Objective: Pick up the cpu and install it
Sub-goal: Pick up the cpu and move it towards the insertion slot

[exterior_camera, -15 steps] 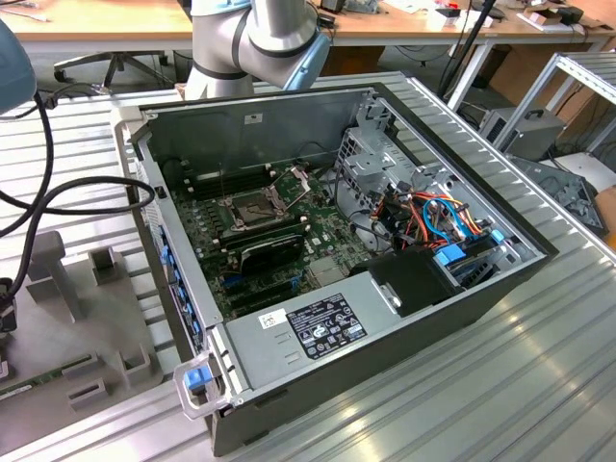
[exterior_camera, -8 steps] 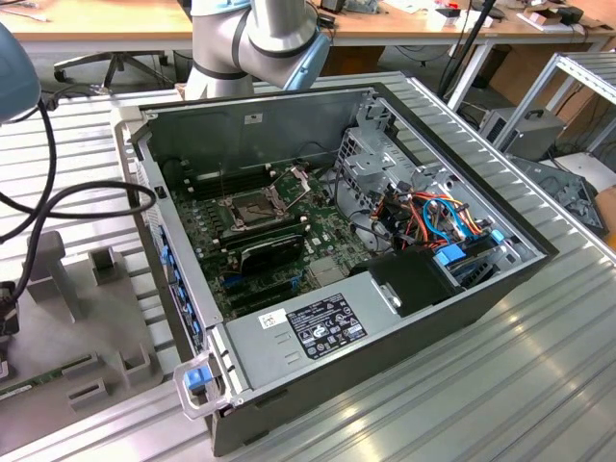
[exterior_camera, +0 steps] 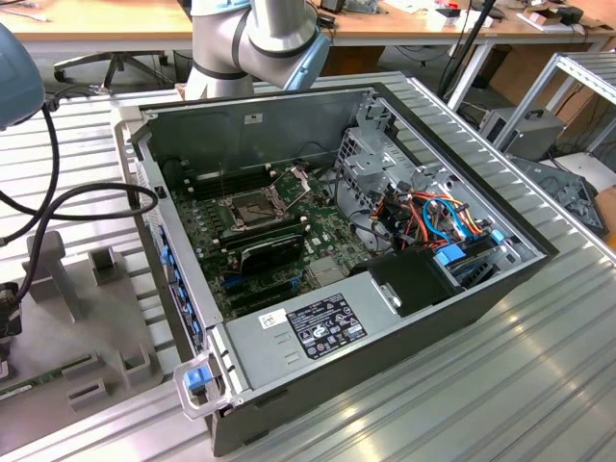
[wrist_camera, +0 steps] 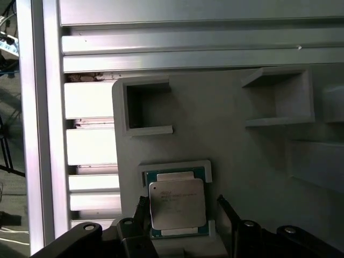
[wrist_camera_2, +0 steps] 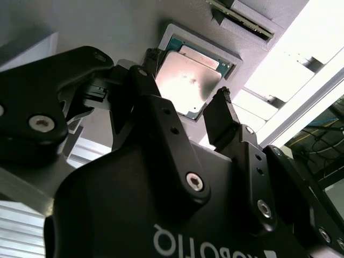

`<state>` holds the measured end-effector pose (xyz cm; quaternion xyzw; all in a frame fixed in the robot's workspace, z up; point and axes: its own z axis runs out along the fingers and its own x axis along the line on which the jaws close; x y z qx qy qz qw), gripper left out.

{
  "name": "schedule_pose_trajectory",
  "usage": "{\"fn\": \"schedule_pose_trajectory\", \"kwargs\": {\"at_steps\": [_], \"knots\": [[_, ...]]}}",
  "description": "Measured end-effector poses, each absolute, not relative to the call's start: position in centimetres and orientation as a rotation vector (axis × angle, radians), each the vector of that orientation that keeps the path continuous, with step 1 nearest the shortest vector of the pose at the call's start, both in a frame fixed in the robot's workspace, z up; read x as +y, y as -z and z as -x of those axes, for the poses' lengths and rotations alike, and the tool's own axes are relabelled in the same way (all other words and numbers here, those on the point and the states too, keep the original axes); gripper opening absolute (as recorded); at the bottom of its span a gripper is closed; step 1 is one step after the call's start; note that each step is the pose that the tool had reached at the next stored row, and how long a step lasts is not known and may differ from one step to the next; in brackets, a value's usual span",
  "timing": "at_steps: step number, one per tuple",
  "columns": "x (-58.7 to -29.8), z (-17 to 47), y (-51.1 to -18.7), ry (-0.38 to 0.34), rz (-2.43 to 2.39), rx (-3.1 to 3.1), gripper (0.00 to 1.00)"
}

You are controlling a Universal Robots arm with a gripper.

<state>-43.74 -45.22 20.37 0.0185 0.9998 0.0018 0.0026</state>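
Gripper: in both wrist views we see the gripper with its fingers spread wide, holding nothing.
Cpu: we find the cpu lying flat in a shallow recess of the grey holder, between the two fingertips. We cannot tell whether they touch it.
Socket: in the exterior view, the socket sits on the board inside the open computer case.
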Motion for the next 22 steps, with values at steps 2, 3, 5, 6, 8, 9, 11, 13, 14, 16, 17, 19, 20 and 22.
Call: {"fn": "schedule_pose_trajectory", "kwargs": {"at_steps": [2, 3, 5, 6, 8, 9, 11, 13, 14, 16, 17, 19, 20, 22], "knots": [[-45.22, 43.74, -20.33, -0.005, -0.046, 3.136, 0.61], [-45.22, 43.74, -20.29, -0.005, -0.033, 3.136, 0.61], [-45.2, 43.74, -20.26, -0.004, -0.022, 3.136, 0.61], [-45.2, 43.74, -20.26, -0.004, -0.016, 3.136, 0.61], [-45.18, 43.74, -20.25, -0.004, -0.006, 3.136, 0.61], [-45.18, 43.74, -20.24, -0.004, -0.003, 3.136, 0.61], [-45.17, 43.74, -20.24, -0.004, -0.002, 3.136, 0.61], [-45.17, 43.74, -20.24, -0.004, -0.002, 3.136, 0.61], [-45.17, 43.74, -20.25, -0.004, -0.002, 3.136, 0.61], [-45.17, 43.74, -20.24, -0.004, -0.002, 3.136, 0.69], [-45.17, 43.74, -20.24, -0.004, -0.001, 3.136, 0.69], [-45.09, 43.74, -20.21, -0.003, 0.006, 3.136, 0.69], [-44.98, 43.77, -20.16, -0.003, 0.006, 3.136, 0.69], [-44.79, 43.82, -20.04, 0.002, 0.007, 3.136, 0.69]]}}
